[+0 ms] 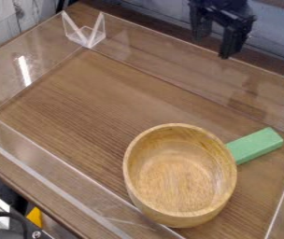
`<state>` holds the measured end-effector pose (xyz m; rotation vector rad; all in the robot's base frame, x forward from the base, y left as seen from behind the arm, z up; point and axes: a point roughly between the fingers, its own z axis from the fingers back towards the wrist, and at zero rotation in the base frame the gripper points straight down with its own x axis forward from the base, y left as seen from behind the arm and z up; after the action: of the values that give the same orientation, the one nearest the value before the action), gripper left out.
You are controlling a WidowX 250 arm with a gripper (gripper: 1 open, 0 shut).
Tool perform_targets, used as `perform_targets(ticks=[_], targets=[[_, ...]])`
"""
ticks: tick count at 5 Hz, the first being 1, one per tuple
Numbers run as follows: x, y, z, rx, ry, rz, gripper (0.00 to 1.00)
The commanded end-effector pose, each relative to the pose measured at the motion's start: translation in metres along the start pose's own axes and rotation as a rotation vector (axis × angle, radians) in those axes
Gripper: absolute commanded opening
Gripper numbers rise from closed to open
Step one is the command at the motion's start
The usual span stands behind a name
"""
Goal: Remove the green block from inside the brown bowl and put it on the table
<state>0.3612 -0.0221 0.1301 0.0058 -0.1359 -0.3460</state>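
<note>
The green block (256,146) lies flat on the worktop (120,103), just beside the right side of the brown bowl (182,175), its left end touching or tucked under the rim; the bowl itself is empty. So the task looks done, and the step in hand is simply backing away. The claw (222,28) hangs far back, well apart from both, fingers spread wide and holding nothing. Best to keep it high and clear, disturbing nothing below. The block is a flat, elongated, matte bright-green slab, far smaller than the bowl.
</note>
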Motion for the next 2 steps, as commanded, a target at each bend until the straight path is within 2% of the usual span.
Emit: perform_targets(ticks=[1, 2], targets=[[0.0066, 0.0142, 0.0347, 0.032, -0.088, 0.029, 1.0], [0.0077, 0.0219, 0.0392, 0.042, -0.098, 0.042, 1.0]])
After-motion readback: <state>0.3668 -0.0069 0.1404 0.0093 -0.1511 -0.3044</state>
